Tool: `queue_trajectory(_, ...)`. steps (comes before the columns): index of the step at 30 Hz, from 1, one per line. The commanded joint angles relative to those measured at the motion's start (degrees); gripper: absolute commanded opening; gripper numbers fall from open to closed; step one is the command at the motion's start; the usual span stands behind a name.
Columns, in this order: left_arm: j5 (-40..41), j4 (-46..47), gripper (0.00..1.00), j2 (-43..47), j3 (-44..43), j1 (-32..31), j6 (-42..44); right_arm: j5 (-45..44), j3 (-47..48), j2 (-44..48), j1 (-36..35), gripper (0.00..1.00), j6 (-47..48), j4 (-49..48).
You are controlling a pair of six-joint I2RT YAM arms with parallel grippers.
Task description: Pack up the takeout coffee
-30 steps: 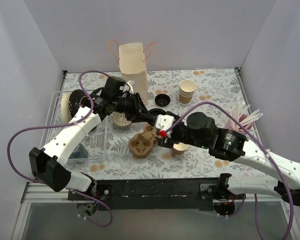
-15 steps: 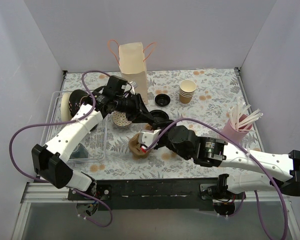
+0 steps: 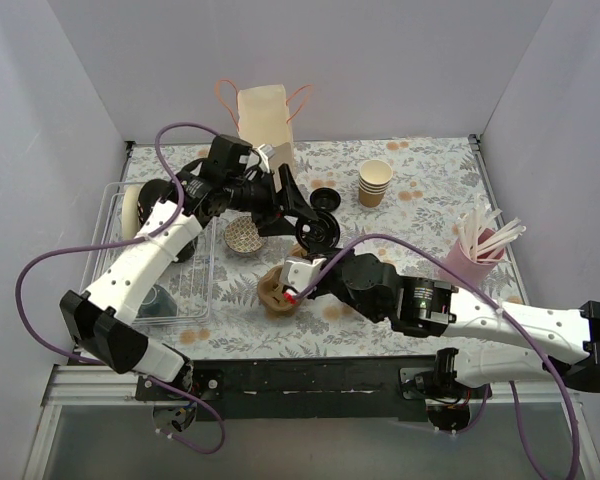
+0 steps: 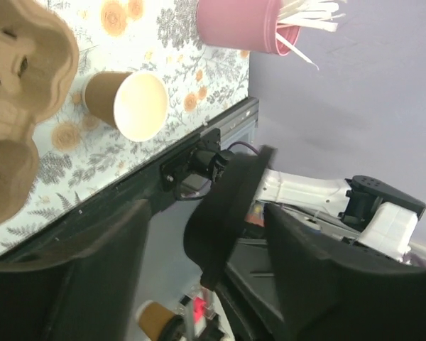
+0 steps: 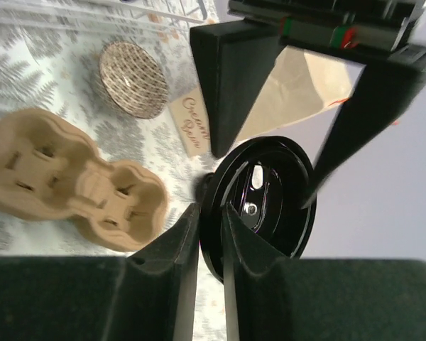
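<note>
Here, outstretched right pincer [image 5: 211, 217] pinches black lid [image 5: 273, 213].

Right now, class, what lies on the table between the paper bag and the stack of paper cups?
A black lid lies flat there, seen in the top view.

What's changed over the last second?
The right gripper swung left and closed on the rim of the black lid; the left gripper opened, letting it go. The cup carrier, paper bag and cup stack stayed put.
</note>
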State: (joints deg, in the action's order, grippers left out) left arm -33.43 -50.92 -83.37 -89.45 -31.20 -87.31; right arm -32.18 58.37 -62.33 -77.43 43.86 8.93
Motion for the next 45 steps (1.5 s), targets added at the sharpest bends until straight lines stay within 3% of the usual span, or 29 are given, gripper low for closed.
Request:
queue_trajectory(1, 4.2, 3.3, 0.73, -0.1, -7.6, 1.2, -0.2, 1.9, 4.0, 3.1, -0.4, 0.21, -15.4, -1.3)
queue_trajectory(3, 7.1, 4.1, 0.81, -0.1, -9.8, 1.9, 1.1, 2.8, 5.1, 3.7, -0.4, 0.21, -25.4, 0.8)
queue_trajectory(6, 14.6, 5.6, 0.86, 1.7, -9.0, 3.1, 3.1, 4.3, 5.9, 5.3, 0.2, 0.21, -37.0, 3.8)
queue_trajectory(10, 24.1, 13.2, 0.86, 7.3, 1.7, 3.4, 7.3, 9.5, 4.7, 8.4, 3.9, 0.20, -48.1, 6.7)
queue_trajectory(15, 23.4, 24.9, 0.87, 20.2, 15.7, 3.5, 12.3, 29.4, 1.7, 12.0, 22.0, 0.20, -60.4, 6.6)
queue_trajectory(19, 13.9, 34.4, 0.86, 25.4, 24.8, 3.5, 23.0, 47.2, -0.1, 11.5, 34.3, 0.20, -66.0, 5.8)
queue_trajectory(20, 10.6, 36.3, 0.86, 26.5, 28.9, 3.5, 25.6, 55.9, -0.3, 11.0, 38.5, 0.20, -67.0, 4.7)
queue_trajectory(21, 5.9, 38.1, 0.86, 28.5, 30.5, 3.5, 28.4, 60.1, -0.8, 10.4, 40.1, 0.20, -67.7, 4.2)
queue_trajectory(25, -0.7, 44.1, 0.87, 32.2, 35.8, 3.5, 39.1, 74.7, -0.7, 6.9, 44.1, 0.20, -69.8, 1.8)
queue_trajectory(29, -11.6, 40.1, 0.89, 31.1, 32.6, 3.5, 53.7, 87.4, 1.6, 3.1, 45.7, 0.20, -67.5, 4.5)
queue_trajectory(35, -30.3, 36.0, 0.85, 25.7, 28.5, 2.5, 59.4, 94.4, 3.9, -0.8, 45.8, 0.20, -68.6, 4.7)
queue_trajectory(41, -34.2, 37.4, 0.82, 23.4, 26.6, -1.1, 59.0, 97.7, 6.0, -4.3, 45.8, 0.20, -69.6, 4.2)
queue_trajectory(45, -31.7, 37.4, 0.80, 21.2, 26.6, -3.8, 60.6, 98.2, 6.8, -5.8, 45.8, 0.19, -70.3, 3.1)
